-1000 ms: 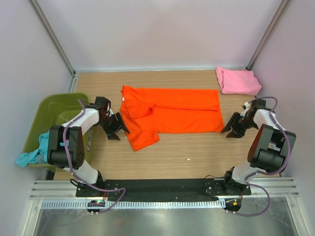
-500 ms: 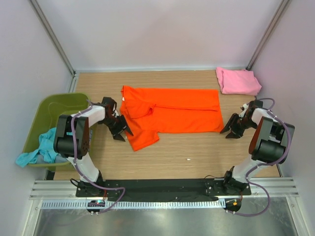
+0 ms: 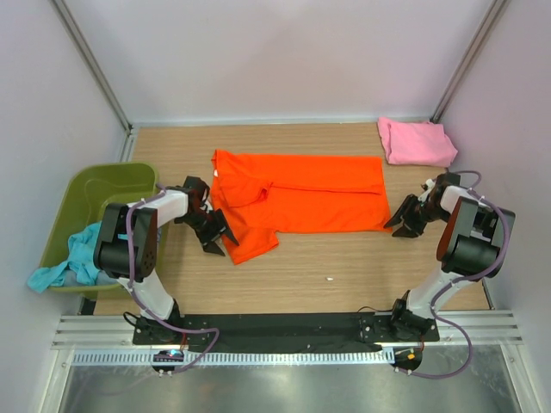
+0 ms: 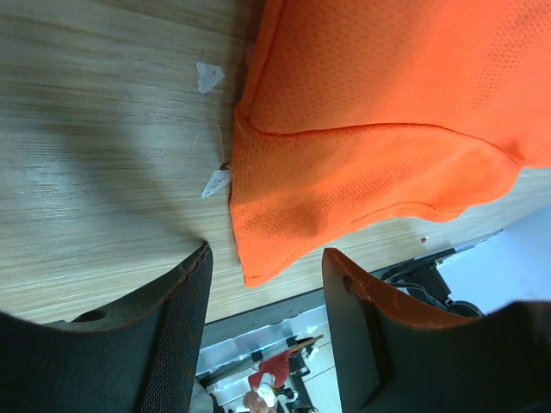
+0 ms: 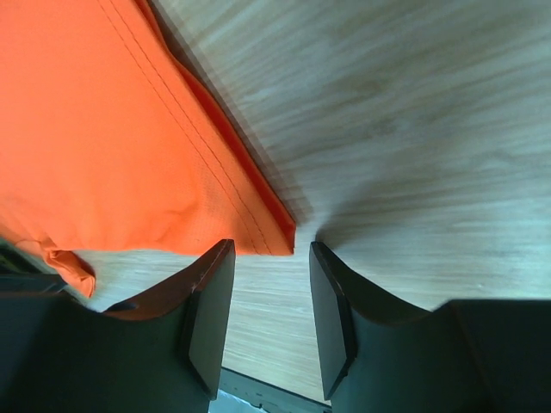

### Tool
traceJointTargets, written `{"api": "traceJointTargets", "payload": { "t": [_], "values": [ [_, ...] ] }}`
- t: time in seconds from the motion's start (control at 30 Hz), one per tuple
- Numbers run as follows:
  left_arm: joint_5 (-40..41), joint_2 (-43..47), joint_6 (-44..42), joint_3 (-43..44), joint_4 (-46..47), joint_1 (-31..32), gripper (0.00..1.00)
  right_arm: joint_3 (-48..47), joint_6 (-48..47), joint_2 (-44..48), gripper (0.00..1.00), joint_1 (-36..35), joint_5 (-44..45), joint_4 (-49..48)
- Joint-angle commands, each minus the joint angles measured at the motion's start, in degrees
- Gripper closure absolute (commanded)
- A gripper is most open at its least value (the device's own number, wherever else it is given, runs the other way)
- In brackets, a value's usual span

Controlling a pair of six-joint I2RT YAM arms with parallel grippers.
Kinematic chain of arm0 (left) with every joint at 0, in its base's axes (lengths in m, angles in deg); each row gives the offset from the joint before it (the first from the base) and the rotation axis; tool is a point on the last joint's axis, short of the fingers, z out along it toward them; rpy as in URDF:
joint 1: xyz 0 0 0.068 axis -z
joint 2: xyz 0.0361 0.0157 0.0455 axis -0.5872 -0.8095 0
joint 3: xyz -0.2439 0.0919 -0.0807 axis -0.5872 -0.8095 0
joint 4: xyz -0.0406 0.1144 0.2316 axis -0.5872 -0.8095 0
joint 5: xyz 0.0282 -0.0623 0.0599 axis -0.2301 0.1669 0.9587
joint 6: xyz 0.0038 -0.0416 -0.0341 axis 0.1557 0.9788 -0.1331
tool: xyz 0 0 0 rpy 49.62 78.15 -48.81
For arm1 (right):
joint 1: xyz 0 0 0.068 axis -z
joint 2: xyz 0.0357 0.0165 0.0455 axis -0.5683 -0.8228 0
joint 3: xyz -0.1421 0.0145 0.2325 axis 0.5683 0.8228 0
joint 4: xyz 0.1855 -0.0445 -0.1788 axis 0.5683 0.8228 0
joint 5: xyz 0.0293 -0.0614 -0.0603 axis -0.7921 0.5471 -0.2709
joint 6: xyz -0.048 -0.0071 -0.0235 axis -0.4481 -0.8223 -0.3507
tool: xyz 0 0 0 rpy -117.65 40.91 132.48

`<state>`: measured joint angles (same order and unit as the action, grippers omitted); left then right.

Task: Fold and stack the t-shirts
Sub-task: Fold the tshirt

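The orange t-shirt [image 3: 297, 198] lies half-folded across the middle of the table. My left gripper [image 3: 219, 238] is open at its near left corner; in the left wrist view the corner [image 4: 284, 232] sits between the two open jaws of the gripper [image 4: 267, 280], untouched. My right gripper [image 3: 398, 225] is open at the shirt's near right corner; in the right wrist view the hem corner [image 5: 275, 232] lies just ahead of the gripper [image 5: 271, 258]. The pink t-shirt [image 3: 416, 142] lies folded at the far right. The teal t-shirt [image 3: 65, 265] hangs over the tub's edge.
An olive-green tub [image 3: 95, 189] stands at the left edge of the table. A small white scrap [image 3: 328, 278] lies on the wood near the front. Two white bits [image 4: 209, 77] lie beside the shirt in the left wrist view.
My left gripper has moved right and nearer, down to the shirt's near left corner. My right gripper has shifted slightly toward the shirt's near right corner.
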<state>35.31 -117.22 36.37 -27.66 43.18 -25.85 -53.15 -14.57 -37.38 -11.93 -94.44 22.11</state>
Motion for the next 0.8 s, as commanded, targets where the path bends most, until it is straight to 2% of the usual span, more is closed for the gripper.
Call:
{"api": "traceJointTargets", "payload": {
  "t": [0.0, 0.1, 0.2, 0.3, 0.33, 0.5, 0.7, 0.77],
  "values": [
    [2.70, 0.89, -0.05, -1.39, 0.61, 0.17, 0.44, -1.78, -0.25, -3.03, 0.55, -0.02, 1.28, -4.80],
    [3.05, 0.19, -0.05, -1.31, 0.70, 0.26, 0.44, -2.83, -0.42, -3.57, 0.58, -0.02, 1.02, -4.97],
    [2.97, -0.43, -0.05, -1.13, 1.05, 0.26, 0.48, -3.10, -0.78, -3.74, 0.67, -0.02, 0.23, -4.89],
    [3.06, -0.60, 0.03, -0.87, 0.96, 0.26, 0.52, -2.75, -1.13, -3.83, 0.73, -0.02, 0.14, -4.89],
    [2.97, -0.60, 0.04, -1.13, 1.05, 0.26, 0.56, -2.40, -1.13, -4.01, 0.75, -0.02, -0.04, -5.15],
    [1.74, -0.52, 0.56, -2.10, 1.67, 1.75, 0.60, -1.78, -0.78, -4.62, 0.76, -0.02, -0.04, -5.77],
    [1.82, 0.45, 1.27, -3.41, 1.49, 3.34, 0.60, -1.60, -1.30, -4.18, 0.73, -0.02, 0.05, -5.06],
    [1.82, 0.54, 1.35, -4.03, 1.66, 3.60, 0.62, -1.69, -1.30, -4.01, 0.73, -0.02, -0.04, -5.15]
  ]
}}
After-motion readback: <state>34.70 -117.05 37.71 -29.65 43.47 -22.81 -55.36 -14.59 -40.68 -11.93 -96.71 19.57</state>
